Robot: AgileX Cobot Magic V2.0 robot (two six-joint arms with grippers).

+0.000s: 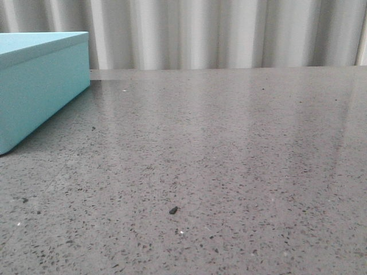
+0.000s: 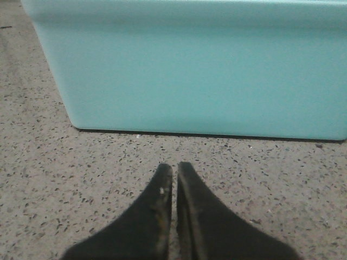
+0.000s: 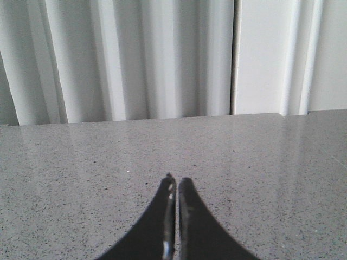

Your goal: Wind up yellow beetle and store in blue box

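Note:
The blue box (image 1: 40,86) stands at the far left of the grey speckled table in the front view, lid on. It fills the upper half of the left wrist view (image 2: 206,70), its flat side a short way ahead of my left gripper (image 2: 174,168), which is shut and empty just above the table. My right gripper (image 3: 177,181) is shut and empty over bare table, facing the white curtain. Neither gripper shows in the front view. The yellow beetle is out of view in every frame.
A small dark speck (image 1: 173,210) lies on the table near the front middle. The grey speckled table (image 1: 241,160) runs back to a white pleated curtain (image 1: 229,31). A white panel edge (image 3: 271,54) stands behind the table's far edge in the right wrist view.

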